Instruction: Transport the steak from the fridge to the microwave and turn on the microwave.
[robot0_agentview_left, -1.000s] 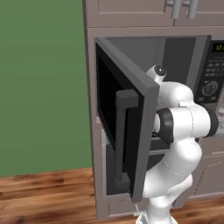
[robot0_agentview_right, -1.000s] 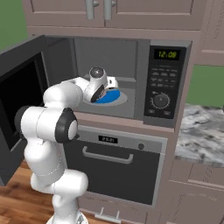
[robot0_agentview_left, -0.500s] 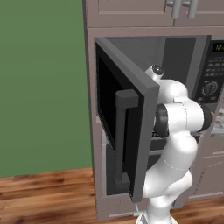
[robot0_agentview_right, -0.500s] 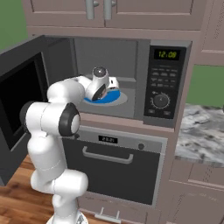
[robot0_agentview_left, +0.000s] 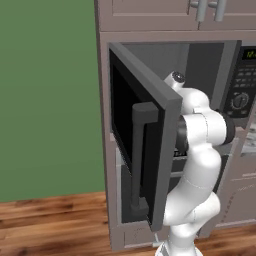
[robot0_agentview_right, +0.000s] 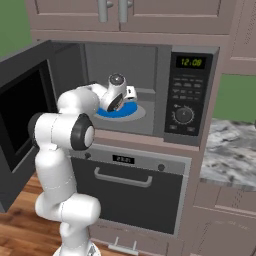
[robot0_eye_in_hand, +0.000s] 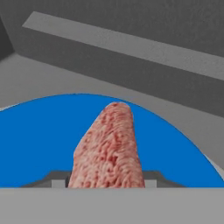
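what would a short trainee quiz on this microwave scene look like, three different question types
1. True or false: the microwave door stands open.
2. Multiple choice: what sits between the tips of the end effector? A) a mug B) the steak C) a sponge
3. Fill in: below the steak lies a round ____ plate inside the microwave.

Key:
1. True; the door swings out to the left in both base views.
2. B; in the hand view the pinkish-red steak rises between the two dark tips.
3. Blue.
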